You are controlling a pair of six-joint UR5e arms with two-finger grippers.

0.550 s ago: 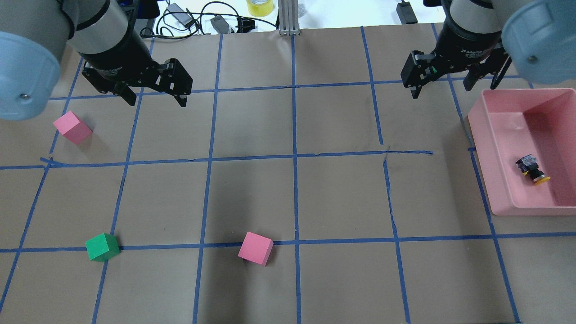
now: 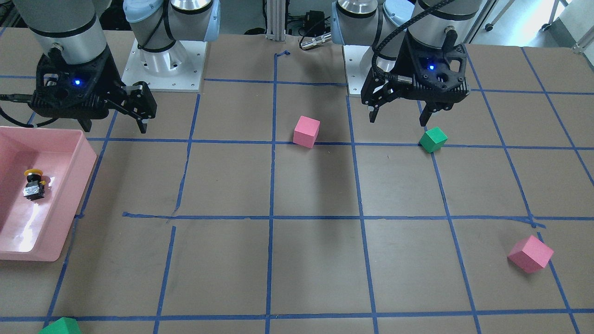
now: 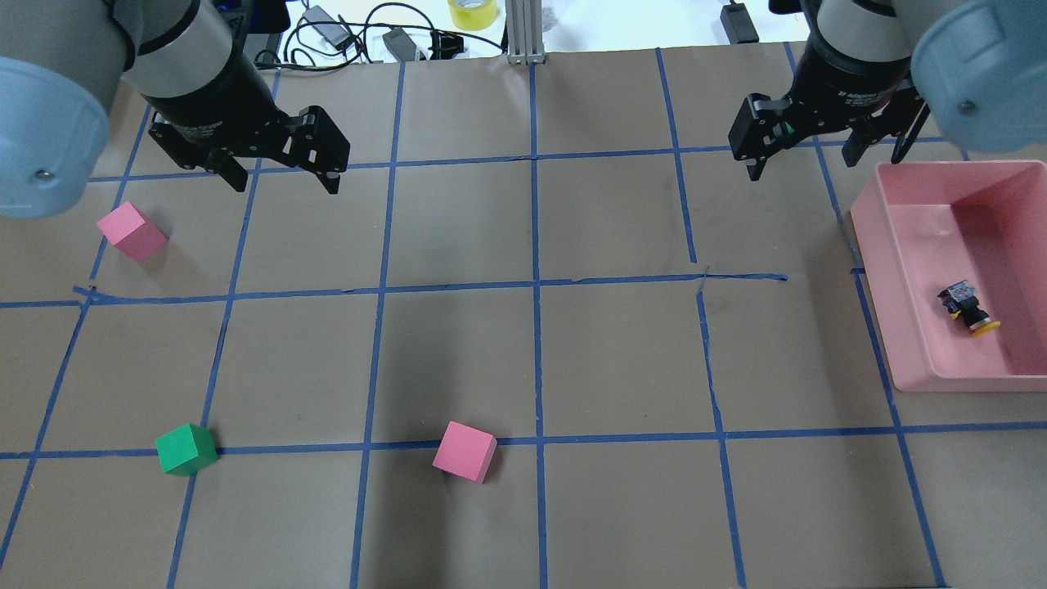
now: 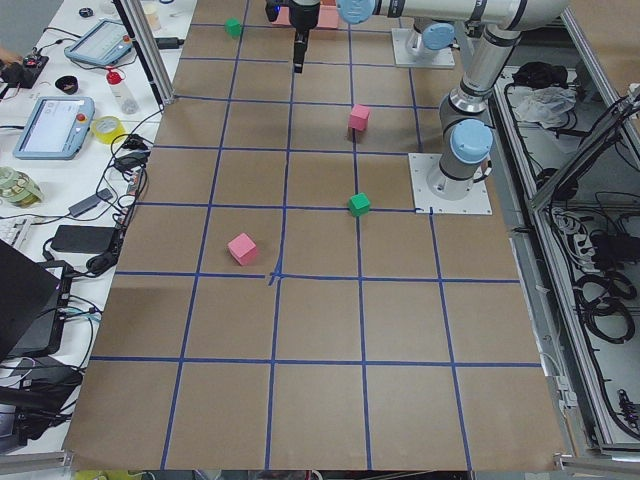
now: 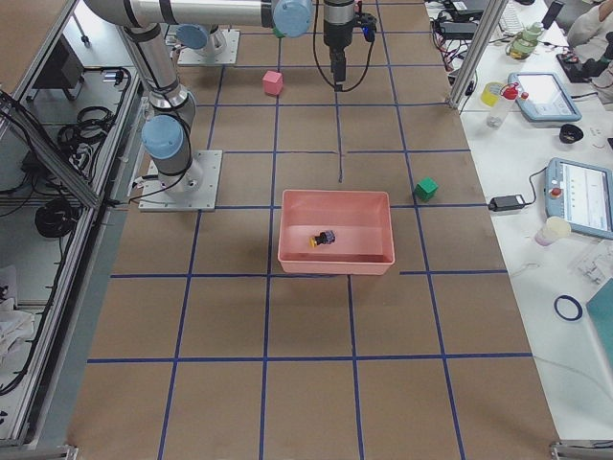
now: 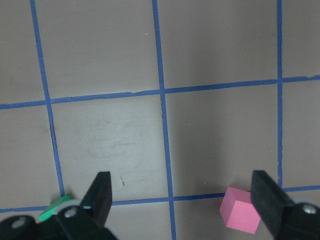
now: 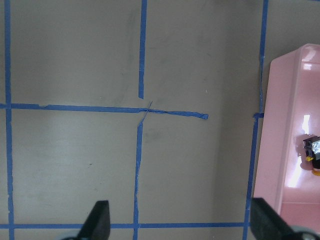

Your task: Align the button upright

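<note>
The button (image 3: 968, 307) lies on its side on the floor of the pink bin (image 3: 949, 166) at the table's right, with its yellow cap toward the near right. The front view also shows the button (image 2: 33, 184) in the bin (image 2: 76, 195), and it appears at the right edge of the right wrist view as the button (image 7: 312, 155). My right gripper (image 3: 806, 164) hangs open above the table just beyond the bin's far left corner and holds nothing. My left gripper (image 3: 285, 184) hangs open and empty far off on the table's left side.
A pink cube (image 3: 131, 231) sits left of the left gripper. A green cube (image 3: 186, 448) and another pink cube (image 3: 465, 451) lie near the front. Another green cube (image 5: 426, 188) sits beyond the bin. Cables and a yellow tape roll (image 3: 472, 12) line the far edge.
</note>
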